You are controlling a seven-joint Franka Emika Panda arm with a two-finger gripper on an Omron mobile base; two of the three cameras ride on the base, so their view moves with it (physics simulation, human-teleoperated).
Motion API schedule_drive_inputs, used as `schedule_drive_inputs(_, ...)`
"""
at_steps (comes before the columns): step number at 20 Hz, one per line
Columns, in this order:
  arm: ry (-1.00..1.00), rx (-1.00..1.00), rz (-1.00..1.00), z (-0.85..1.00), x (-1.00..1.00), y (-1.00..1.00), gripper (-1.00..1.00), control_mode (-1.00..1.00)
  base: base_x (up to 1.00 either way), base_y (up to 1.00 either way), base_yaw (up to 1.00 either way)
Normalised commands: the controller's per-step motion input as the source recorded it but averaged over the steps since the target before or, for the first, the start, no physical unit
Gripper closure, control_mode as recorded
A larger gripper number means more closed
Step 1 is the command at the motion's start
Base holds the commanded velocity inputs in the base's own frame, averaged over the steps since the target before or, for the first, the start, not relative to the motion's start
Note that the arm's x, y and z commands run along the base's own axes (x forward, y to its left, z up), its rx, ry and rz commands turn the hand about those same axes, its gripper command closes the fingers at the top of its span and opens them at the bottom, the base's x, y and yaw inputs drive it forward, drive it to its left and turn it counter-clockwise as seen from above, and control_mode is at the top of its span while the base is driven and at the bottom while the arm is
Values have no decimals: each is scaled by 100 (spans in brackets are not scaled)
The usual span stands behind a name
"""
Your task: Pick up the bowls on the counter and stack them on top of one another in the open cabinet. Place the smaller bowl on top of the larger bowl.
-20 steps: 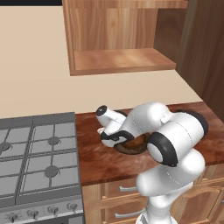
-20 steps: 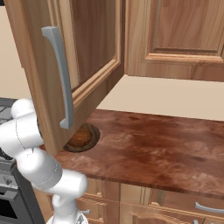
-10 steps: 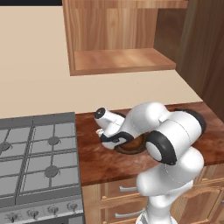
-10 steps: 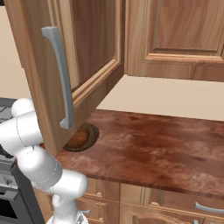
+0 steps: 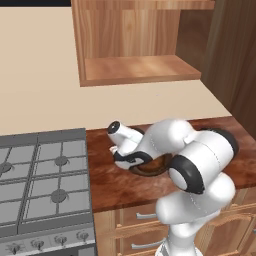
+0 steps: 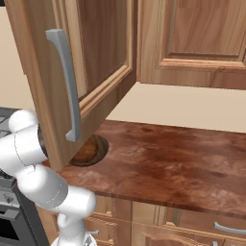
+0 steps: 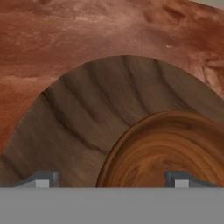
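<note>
In the hand view the smaller bowl (image 7: 168,151), reddish-brown, rests inside the larger bowl (image 7: 83,118), a wide dark-brown dish lying on the counter (image 7: 65,35). My gripper (image 7: 111,179) hovers just above them, open, its fingertips (image 7: 41,178) spread wide and gripping nothing. From the left base view my hand (image 5: 127,149) leans down over the larger bowl (image 5: 152,169) on the counter (image 5: 107,185). The right base view has the larger bowl (image 6: 91,150) half hidden behind the door. The open cabinet (image 5: 137,70) hangs above with a bare shelf.
A grey gas stove (image 5: 42,180) adjoins the counter on the left. The open cabinet door (image 6: 72,81) with its grey handle hangs low over the bowls. Its dark wood stands at the right in the left base view. Counter (image 6: 178,163) stretches right.
My fingers have spread from nearly shut to wide open. The hand has stayed almost still over the bowls, and the camera has not moved.
</note>
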Motion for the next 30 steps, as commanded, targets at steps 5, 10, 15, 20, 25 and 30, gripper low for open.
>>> schedule_drive_inputs(5, 6, 0, 0, 36, -9, -3, -100, -100, 0, 0, 0)
schedule_drive_inputs(10, 7, 0, 0, 34, -12, -5, -100, -100, 0, 0, 0)
schedule_drive_inputs(15, 10, 0, 0, 15, -18, -1, -100, -100, 0, 0, 0)
schedule_drive_inputs(20, 5, 0, 0, 3, -15, 18, -100, -100, 0, 0, 0)
schedule_drive_inputs(25, -2, 0, 0, 0, -20, 31, -100, -100, 0, 0, 0)
schedule_drive_inputs(30, -11, 0, 0, 0, -34, 12, -100, -100, 0, 0, 0)
